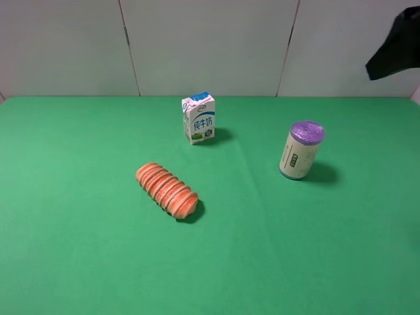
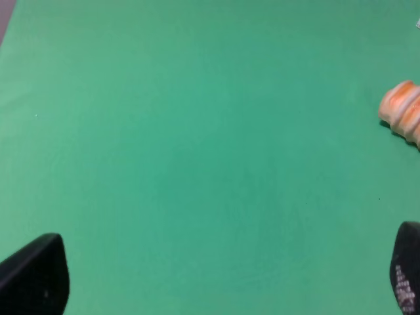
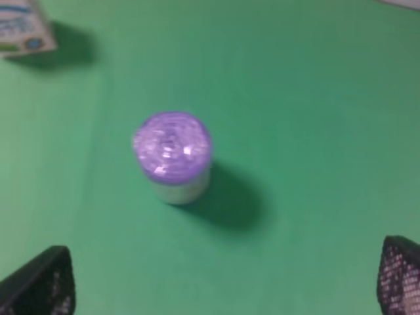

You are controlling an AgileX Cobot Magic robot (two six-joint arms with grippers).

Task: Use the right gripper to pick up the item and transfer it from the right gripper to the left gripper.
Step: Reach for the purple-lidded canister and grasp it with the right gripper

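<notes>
Left of frame, unseen from the high camera, the left hand (image 2: 220, 275) is held open over bare surface (image 2: 197, 131), bread loaf (image 1: 167, 189) nearby. At upper centre the milk carton (image 1: 199, 119) is set. At centre right the item (image 1: 302, 149) is stood upright; the right hand (image 3: 220, 279) is spread open above it, nothing gripped. Risk: item could be toppled and rolled if clipped by one finger on descent.

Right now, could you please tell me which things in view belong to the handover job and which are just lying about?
Belong to the job: the cream cylinder roll with purple ends, standing upright; the right gripper, open above it; the left gripper, open.
Just lying about: the milk carton; the orange ridged bread loaf.
</notes>
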